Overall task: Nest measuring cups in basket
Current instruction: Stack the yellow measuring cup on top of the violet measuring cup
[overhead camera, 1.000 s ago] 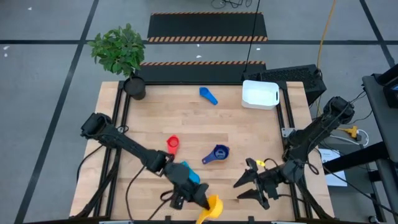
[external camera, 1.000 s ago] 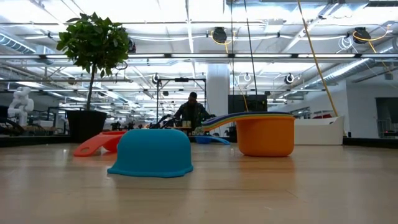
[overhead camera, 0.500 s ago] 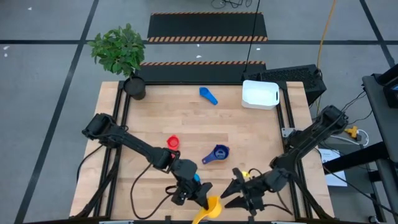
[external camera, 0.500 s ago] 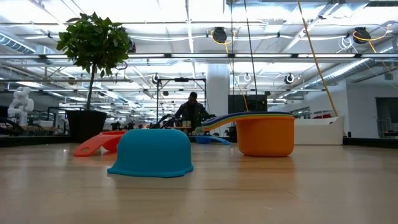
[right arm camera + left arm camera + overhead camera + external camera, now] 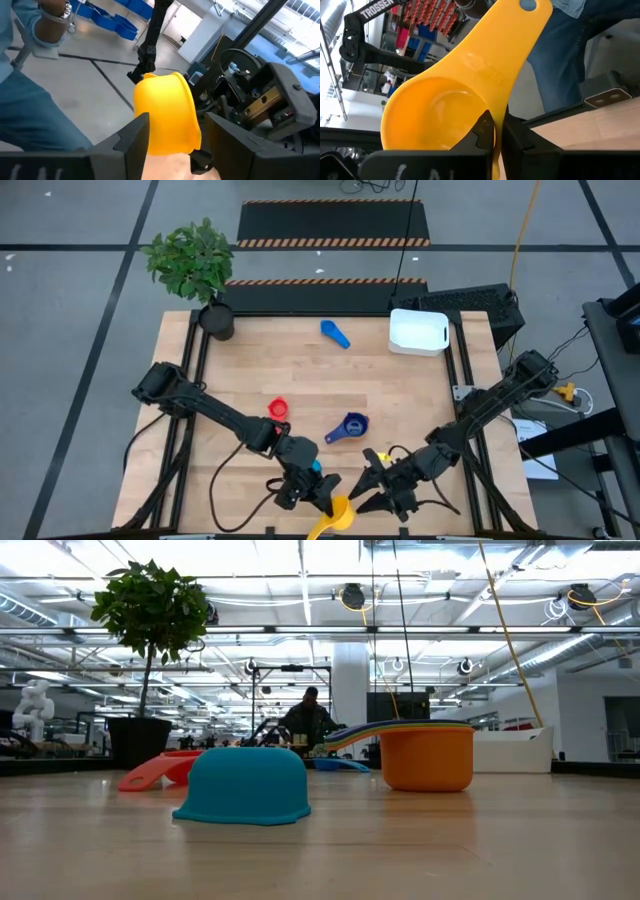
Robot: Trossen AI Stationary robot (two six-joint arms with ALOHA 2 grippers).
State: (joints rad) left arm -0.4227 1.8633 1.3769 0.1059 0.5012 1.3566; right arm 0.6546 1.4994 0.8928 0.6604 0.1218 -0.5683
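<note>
My left gripper [image 5: 326,498] is shut on the yellow measuring cup [image 5: 339,511] above the table's near edge. My right gripper [image 5: 365,485] stands open just right of it, level, the cup's bowl [image 5: 167,112] just ahead of its fingertips; whether a finger touches it I cannot tell. A light blue cup [image 5: 245,785] sits upside down on its rim under the left arm. The red cup [image 5: 278,409], navy cup [image 5: 349,426] and mid blue cup [image 5: 335,333] lie on the table. An orange cup [image 5: 425,758] stands upright. The white basket [image 5: 418,331] sits at the far right. My left gripper pinches the yellow cup's bowl wall [image 5: 496,120] where the handle joins it, one finger inside the bowl and one outside. The cup is lifted clear of the table. Its handle [image 5: 520,35] points away from the fingers.
A potted plant [image 5: 195,265] stands at the table's far left corner. A person's blue-clothed legs [image 5: 30,110] are close beyond the near edge. Bare wood lies between the cups and the basket.
My right gripper has moved toward the table's left, up to the yellow cup held by my left gripper, and now has the bowl just ahead of its fingertips. The cups on the table have stayed put.
</note>
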